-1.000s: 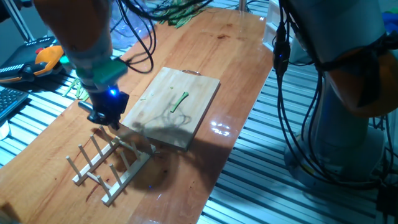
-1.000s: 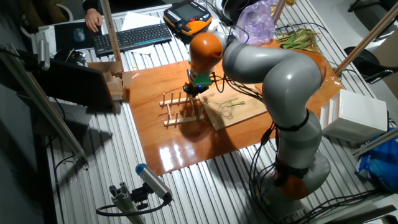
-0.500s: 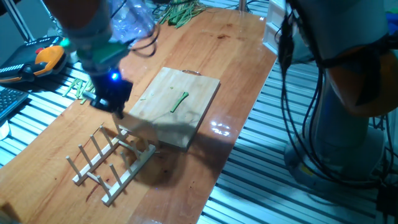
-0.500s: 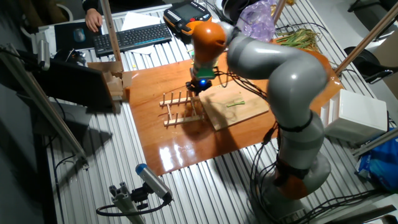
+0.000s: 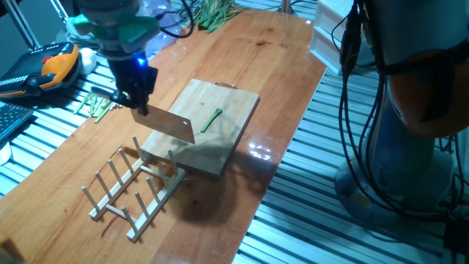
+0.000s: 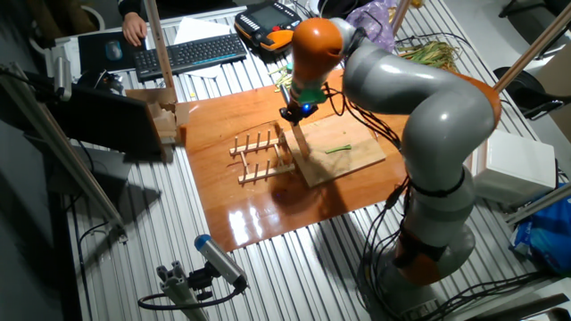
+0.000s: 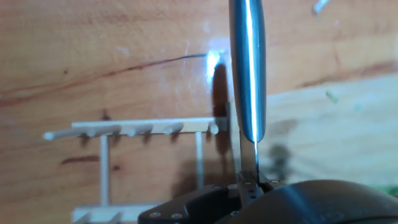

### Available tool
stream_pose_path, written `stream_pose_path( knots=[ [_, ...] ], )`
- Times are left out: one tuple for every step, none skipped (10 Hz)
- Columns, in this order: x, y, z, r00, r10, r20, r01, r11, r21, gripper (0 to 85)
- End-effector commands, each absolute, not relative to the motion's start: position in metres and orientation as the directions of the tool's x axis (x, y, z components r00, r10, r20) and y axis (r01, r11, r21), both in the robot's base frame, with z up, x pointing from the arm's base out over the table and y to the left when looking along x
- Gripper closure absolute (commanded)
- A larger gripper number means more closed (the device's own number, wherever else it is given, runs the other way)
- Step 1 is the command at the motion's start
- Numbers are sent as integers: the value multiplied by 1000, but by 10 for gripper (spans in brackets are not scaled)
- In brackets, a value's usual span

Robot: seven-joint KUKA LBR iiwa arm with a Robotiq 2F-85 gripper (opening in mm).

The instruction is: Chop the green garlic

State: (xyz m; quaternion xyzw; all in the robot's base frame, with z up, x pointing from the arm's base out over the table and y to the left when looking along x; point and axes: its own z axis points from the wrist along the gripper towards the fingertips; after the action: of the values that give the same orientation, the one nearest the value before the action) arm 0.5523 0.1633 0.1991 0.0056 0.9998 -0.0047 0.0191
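My gripper (image 5: pixel 137 103) is clamped on the blade of a knife (image 5: pixel 170 125) next to its handle, and the flat blade hangs in the air over the near corner of the cutting board (image 5: pixel 227 110), just above the wooden peg rack (image 5: pixel 132 192). In the hand view the handle (image 7: pixel 247 68) runs straight out in front of me, with the rack (image 7: pixel 137 130) below it to the left and the pale board to the right. The green garlic (image 5: pixel 212 120), one thin dark-green stalk, lies on the middle of the board, clear of the blade. Board and rack both sit on the wooden counter (image 5: pixel 278 51); from the other side the stalk (image 6: pixel 339 149) shows right of the knife (image 6: pixel 298 140).
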Motion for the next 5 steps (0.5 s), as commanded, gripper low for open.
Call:
stream_pose_path(
  knots=[
    [559, 152, 181, -998, -11, -54, -10, 1000, -19, 850],
    [561, 142, 170, -998, -21, -60, -20, 1000, -4, 850],
    [557, 134, 167, -998, -28, -62, -28, 1000, -3, 850],
    [547, 124, 170, -998, -30, -63, -30, 1000, 1, 850],
    [539, 118, 171, -998, -29, -63, -30, 1000, 3, 850]
  ],
)
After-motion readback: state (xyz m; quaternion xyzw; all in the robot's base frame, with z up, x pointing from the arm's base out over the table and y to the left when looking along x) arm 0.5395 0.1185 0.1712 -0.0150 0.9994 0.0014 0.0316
